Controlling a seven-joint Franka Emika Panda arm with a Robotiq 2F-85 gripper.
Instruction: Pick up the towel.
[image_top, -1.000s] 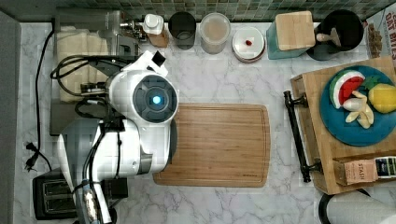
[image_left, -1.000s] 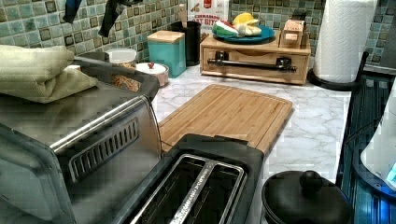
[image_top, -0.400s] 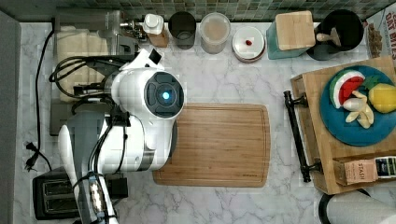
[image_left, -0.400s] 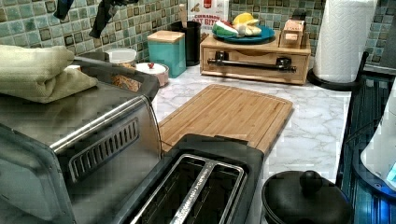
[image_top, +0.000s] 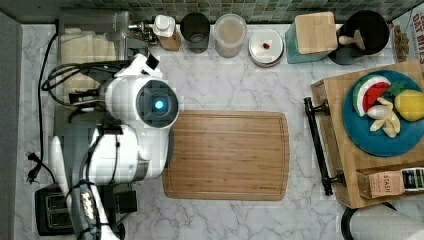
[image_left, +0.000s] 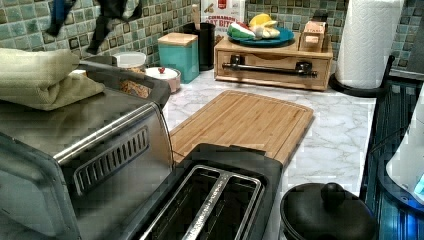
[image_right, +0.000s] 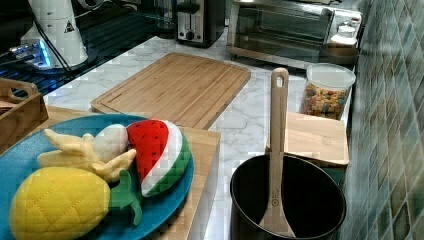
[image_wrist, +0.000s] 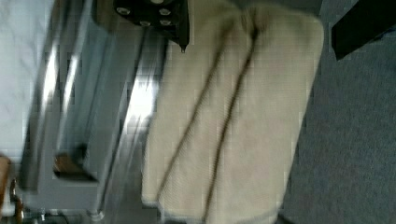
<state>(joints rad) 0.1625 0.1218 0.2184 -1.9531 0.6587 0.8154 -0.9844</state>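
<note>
The towel (image_left: 42, 77) is a cream cloth, folded long with lengthwise creases, lying on top of the silver toaster oven (image_left: 100, 150). In the top view the towel (image_top: 82, 50) sits at the far left, partly covered by my white arm (image_top: 145, 107) and its cables. My gripper (image_left: 82, 20) hangs open just above the towel, its two dark fingers well apart. In the wrist view the towel (image_wrist: 233, 116) lies directly below my gripper (image_wrist: 261, 21), with one finger over its edge and the other beyond its far side. Nothing is held.
A black toaster (image_left: 210, 200) stands in front of the oven and a wooden cutting board (image_top: 227, 152) lies mid-counter. Jars and canisters (image_top: 230, 32) line the tiled wall. A wooden tray (image_top: 350, 150) holds a plate of toy fruit. A paper-towel roll (image_left: 367, 40) stands at the left view's right.
In the left view the fingers have drifted left and slightly lower over the towel. The gripper stays open and the towel has not moved.
</note>
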